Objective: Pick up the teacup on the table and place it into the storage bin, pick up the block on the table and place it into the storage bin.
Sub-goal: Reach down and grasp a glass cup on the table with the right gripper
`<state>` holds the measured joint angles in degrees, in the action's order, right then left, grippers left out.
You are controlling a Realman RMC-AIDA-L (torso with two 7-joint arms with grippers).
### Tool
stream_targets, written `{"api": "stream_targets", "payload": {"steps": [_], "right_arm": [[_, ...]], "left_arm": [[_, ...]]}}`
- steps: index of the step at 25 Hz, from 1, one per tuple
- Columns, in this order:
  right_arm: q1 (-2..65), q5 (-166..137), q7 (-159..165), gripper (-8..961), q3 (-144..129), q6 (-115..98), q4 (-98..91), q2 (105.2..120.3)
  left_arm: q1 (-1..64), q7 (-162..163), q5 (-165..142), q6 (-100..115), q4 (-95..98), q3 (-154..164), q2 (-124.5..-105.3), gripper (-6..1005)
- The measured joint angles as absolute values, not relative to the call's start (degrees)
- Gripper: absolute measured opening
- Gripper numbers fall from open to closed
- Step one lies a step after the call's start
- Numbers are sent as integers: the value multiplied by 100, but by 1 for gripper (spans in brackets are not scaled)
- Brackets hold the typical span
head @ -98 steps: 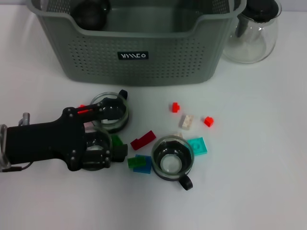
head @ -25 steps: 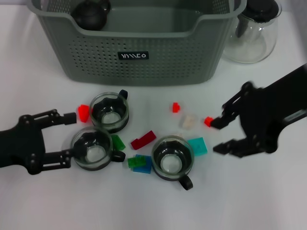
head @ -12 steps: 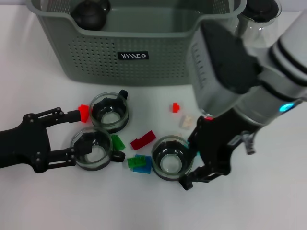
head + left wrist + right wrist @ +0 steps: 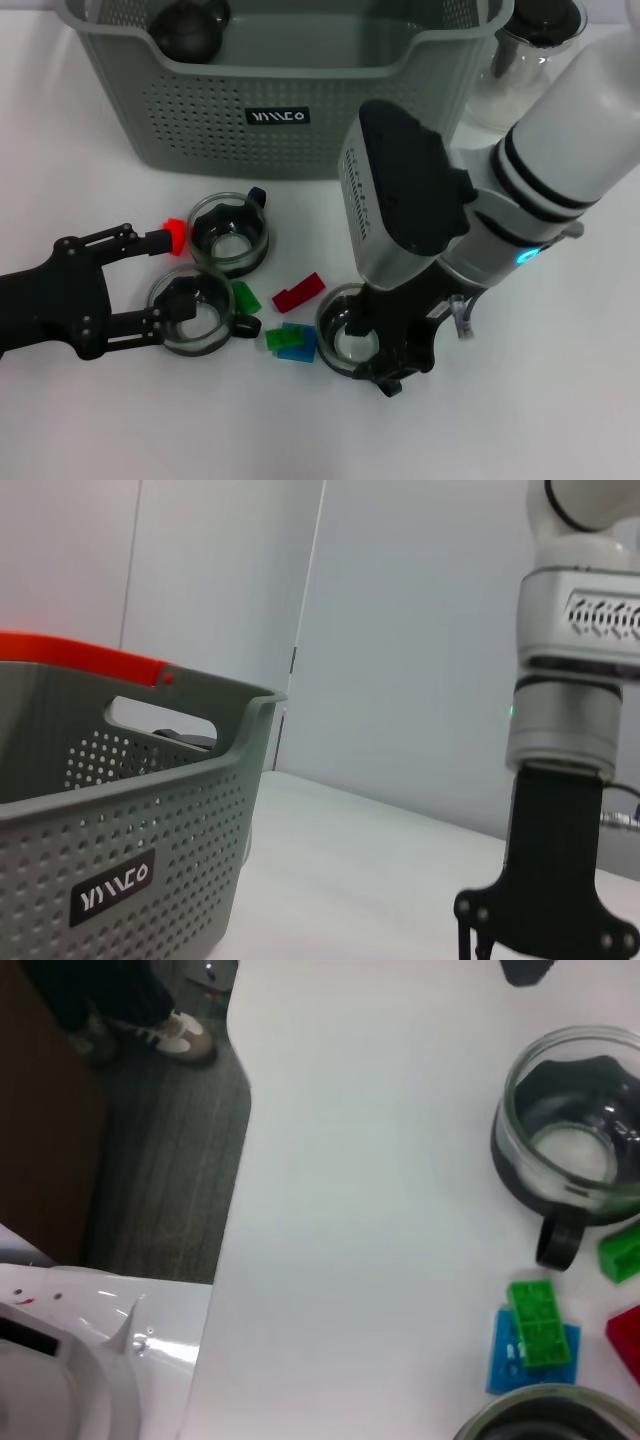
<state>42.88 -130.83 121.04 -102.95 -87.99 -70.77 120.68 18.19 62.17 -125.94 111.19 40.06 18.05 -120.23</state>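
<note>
Three glass teacups stand in front of the storage bin [image 4: 290, 130]: one at the back left [image 4: 228, 235], one at the front left [image 4: 192, 310] and one at the front middle [image 4: 345, 335]. My left gripper [image 4: 152, 280] is open, one tip over the front-left teacup [image 4: 570, 1150], the other by the red block behind it. My right gripper [image 4: 388, 345] hangs over the front-middle teacup and hides its right side. Loose blocks lie between the cups: small red [image 4: 175, 235], green [image 4: 245, 297], red [image 4: 298, 292], green on blue [image 4: 285, 340]. The bin [image 4: 120, 860] fills the left part of the left wrist view.
A black round pot [image 4: 190, 25] lies inside the bin at its back left. A clear glass carafe [image 4: 525, 70] stands right of the bin. The right wrist view shows the table's edge [image 4: 225, 1260] with floor beyond. The right arm's bulk covers the table's right middle.
The right arm has swung in from the right and come down over the front-middle teacup, covering the blocks there. The left gripper has pulled back a little and stands open.
</note>
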Motion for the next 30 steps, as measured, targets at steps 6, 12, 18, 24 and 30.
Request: {"api": "stream_targets", "payload": {"steps": [6,12,18,24,30], "right_arm": [[4336,-13017,12034,456,-10400,-8618,-6713,12086],[4360,-12984,12031,456,-10673,-8178,-6359,12093],[4343,-12761,12057,457,-10710,-7919,-6267,12090],[4316,-12740,12085,430,-10707,-7929,-6256,12080],[4314,-12736,12165,191,-10577,-7982,-6270,12053]], "left_arm": [[1821,6213,-12588,11116,4002,1803,-12024,807],[1852,6206,-12584,11116,3982,1801,-12024,807],[1866,6205,-12579,11148,3968,1801,-12029,807],[1896,6205,-12577,11123,3909,1809,-12033,808],[1932,6205,-12577,11170,3910,1811,-12032,809]]}}
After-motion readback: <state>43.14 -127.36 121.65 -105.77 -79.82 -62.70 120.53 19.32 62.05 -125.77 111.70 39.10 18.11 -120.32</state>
